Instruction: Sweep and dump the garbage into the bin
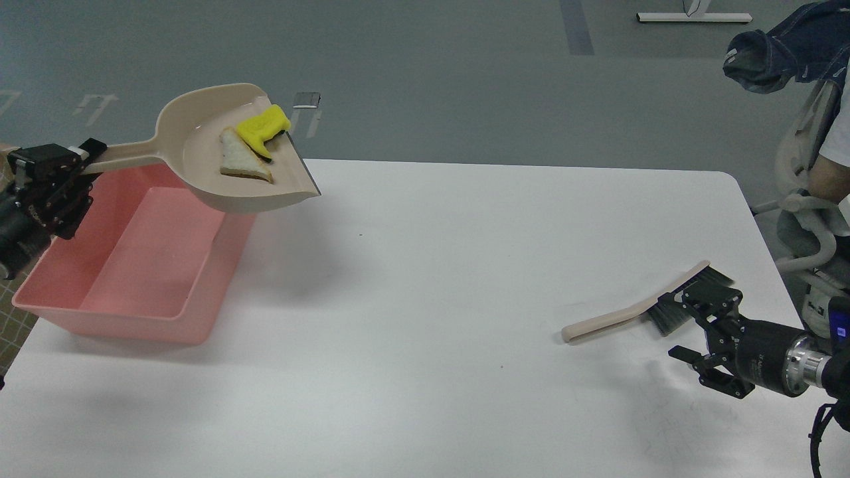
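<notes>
My left gripper (73, 162) is shut on the handle of a beige dustpan (226, 159) and holds it in the air over the right end of the pink bin (133, 265). In the pan lie a triangular slice of bread (240, 159) and a yellow piece of garbage (263, 127). A beige hand brush (644, 309) with black bristles lies flat on the white table (431, 299) at the right. My right gripper (697, 328) is open and empty, just right of the brush's bristle end.
A person sits on a white chair (807, 199) at the right table edge, with dark blue cloth (783, 46) above. A checked surface (10, 318) lies left of the bin. Grey floor lies beyond the table's far edge.
</notes>
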Controlling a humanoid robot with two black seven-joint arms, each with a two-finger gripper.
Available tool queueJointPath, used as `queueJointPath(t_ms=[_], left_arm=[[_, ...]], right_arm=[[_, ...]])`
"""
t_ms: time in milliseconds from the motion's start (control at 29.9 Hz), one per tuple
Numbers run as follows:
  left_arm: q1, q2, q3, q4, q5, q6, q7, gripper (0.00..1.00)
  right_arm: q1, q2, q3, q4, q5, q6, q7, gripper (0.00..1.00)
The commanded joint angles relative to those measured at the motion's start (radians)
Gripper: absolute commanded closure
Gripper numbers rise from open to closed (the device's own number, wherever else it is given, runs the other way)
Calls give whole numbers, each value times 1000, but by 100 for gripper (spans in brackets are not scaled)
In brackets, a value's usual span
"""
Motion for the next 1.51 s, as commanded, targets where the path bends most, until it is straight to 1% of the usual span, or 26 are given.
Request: queueJointPath(t_ms=[0,134,234,301,335,402,535,736,1004,1071,1205,1338,1472], left_arm=[[2,27,1,4,-7,0,0,80],[12,52,3,8,-30,-5,0,80],[34,70,1,20,-35,-29,0,80],[36,84,1,59,-35,-76,0,80],[36,84,1,59,-35,-77,0,80],[36,101,0,109,-35,-156,0,81],[34,116,-2,178,-23,-245,0,81],[32,167,-5,234,-21,-316,0,81],[31,268,-8,240,5,-366,0,82],[23,300,-9,240,48,-366,0,82],[17,324,-11,240,120,-366,0,82],[-47,339,-8,241,239,-366,0,82],[-99,340,-6,241,292,-366,0,82]], right_arm=[[4,0,2,-2,1,0,0,0],[4,0,6,-2,1,0,0,0],[2,1,15,-2,1,0,0,0],[4,1,18,-3,1,0,2,0],[4,1,18,-3,1,0,2,0],[11,6,40,-5,3,0,2,0],[19,32,77,-39,5,0,2,0],[19,35,81,-43,8,0,2,0],[19,41,81,-43,11,0,3,0],[19,41,81,-43,12,0,3,0],[19,41,84,-42,14,0,3,0],[19,43,97,-43,17,0,5,0],[16,43,98,-43,17,0,6,0]])
